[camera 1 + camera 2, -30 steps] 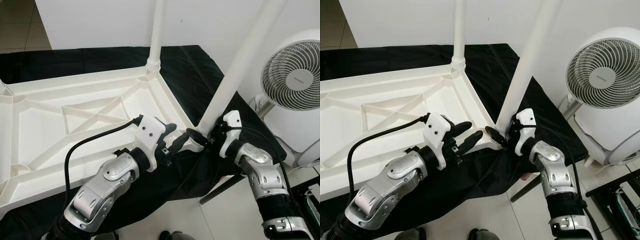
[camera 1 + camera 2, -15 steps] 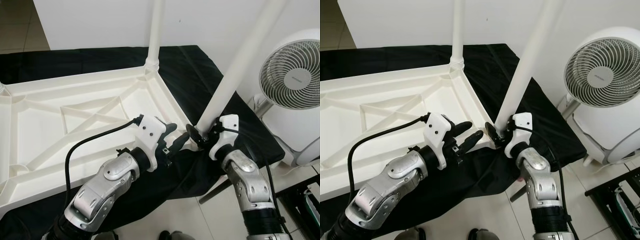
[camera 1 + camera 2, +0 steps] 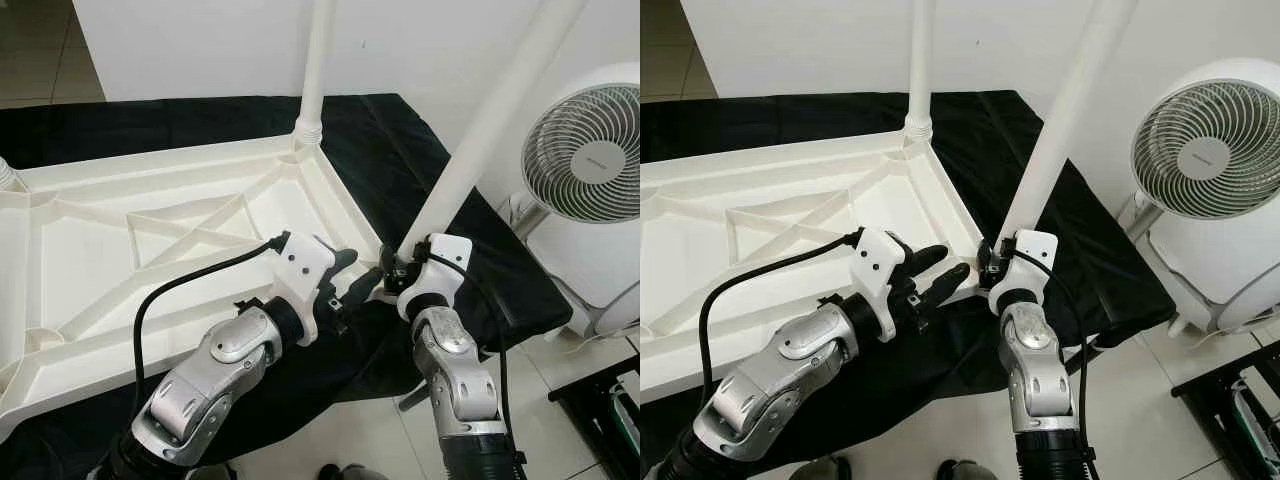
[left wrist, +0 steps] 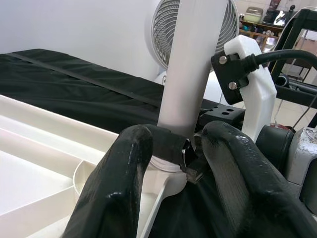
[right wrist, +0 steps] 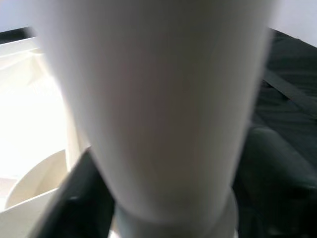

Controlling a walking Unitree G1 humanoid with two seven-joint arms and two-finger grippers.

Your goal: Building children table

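A: Right, where's the table [image 3: 150, 250]?
B: Upside down on a black cloth [image 3: 400, 150], underside ribs up. One leg [image 3: 315, 70] stands straight up at the far corner, toward 12 o'clock.

A: And the other leg?
B: Second leg [image 3: 480, 140] sits at the near corner, long axis leaning up toward 1 o'clock, foot end out of frame. Its lower end meets the round socket [image 4: 99, 181] in that corner.

A: Anything in the table's recesses?
B: Nothing I can make out, just ribs.

A: Right gripper [image 3: 392, 280]?
B: At the base of the leaning leg, fingers on either side of it, pinching it just above the socket. The wrist view is all blurred leg up close.

A: Left gripper [image 3: 352, 280]?
B: At 9 o'clock of that leg's base, just beside the corner. Fingers [image 4: 119, 198] spread apart, nothing between them; the leg shows through the gap.

A: Other stuff?
B: White fan [image 3: 590, 160] on the floor, toward 3 o'clock, well apart from the table.
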